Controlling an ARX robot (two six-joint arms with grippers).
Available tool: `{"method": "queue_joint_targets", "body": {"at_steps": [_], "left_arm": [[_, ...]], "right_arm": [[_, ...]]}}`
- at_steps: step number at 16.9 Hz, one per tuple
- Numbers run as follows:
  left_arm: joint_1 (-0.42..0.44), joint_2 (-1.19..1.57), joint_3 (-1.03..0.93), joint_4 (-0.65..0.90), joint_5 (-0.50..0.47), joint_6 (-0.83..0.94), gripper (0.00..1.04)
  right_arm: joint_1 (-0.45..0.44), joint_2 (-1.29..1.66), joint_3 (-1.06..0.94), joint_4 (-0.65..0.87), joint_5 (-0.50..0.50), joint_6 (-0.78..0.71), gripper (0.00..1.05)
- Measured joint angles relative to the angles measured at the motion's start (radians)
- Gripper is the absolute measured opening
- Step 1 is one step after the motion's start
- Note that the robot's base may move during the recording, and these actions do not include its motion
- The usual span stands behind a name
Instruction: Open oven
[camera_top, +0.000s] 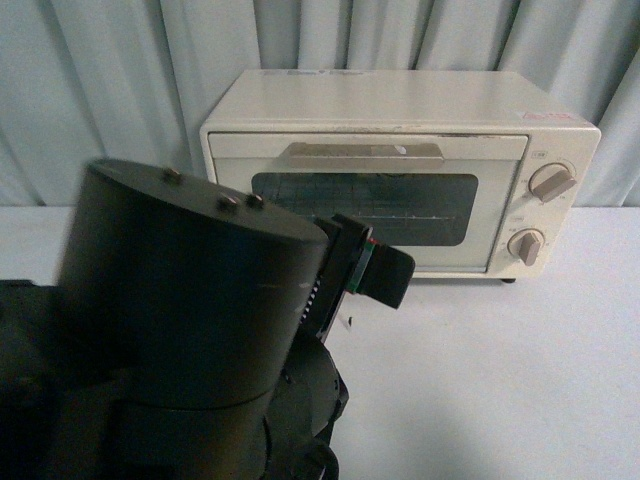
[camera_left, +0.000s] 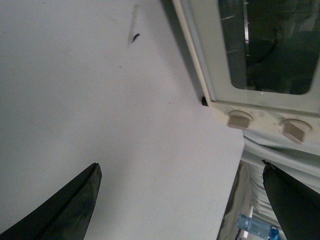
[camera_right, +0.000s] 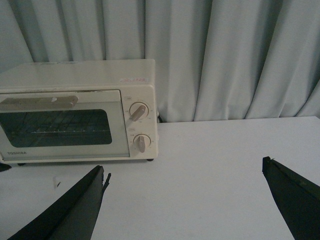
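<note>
Oven (camera_top: 400, 170) is set at the table's (camera_top: 520, 380) far side, door shut. Left gripper (camera_left: 180, 166) is held wide open and empty near it, probably for the handle (camera_top: 365, 152). Right gripper (camera_right: 183, 165) is likewise open and empty, parked further back.

The oven (camera_top: 400, 100) stood on the desk (camera_top: 500, 380), with the curtain (camera_top: 100, 90) behind it. The handle (camera_top: 365, 152) ran along the top of the oven's door; the wire rack (camera_top: 380, 205) lay inside. At the oven's right, the upper knob (camera_top: 551, 183) sat above the lower knob (camera_top: 526, 246). The left arm (camera_top: 190, 300) stood before the oven's left half.
</note>
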Motion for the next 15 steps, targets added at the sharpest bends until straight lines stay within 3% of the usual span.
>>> {"method": "queue_joint_targets", "body": {"at_steps": [7,15], "left_arm": [[0.129,0.214,0.128,0.056,0.016,0.042,0.98],[0.224,0.242,0.169,0.074,0.032,0.05,0.98]], "right_arm": [[0.0,0.0,0.0,0.0,0.0,0.0,0.98],[0.0,0.0,0.0,0.0,0.0,0.0,0.98]]}}
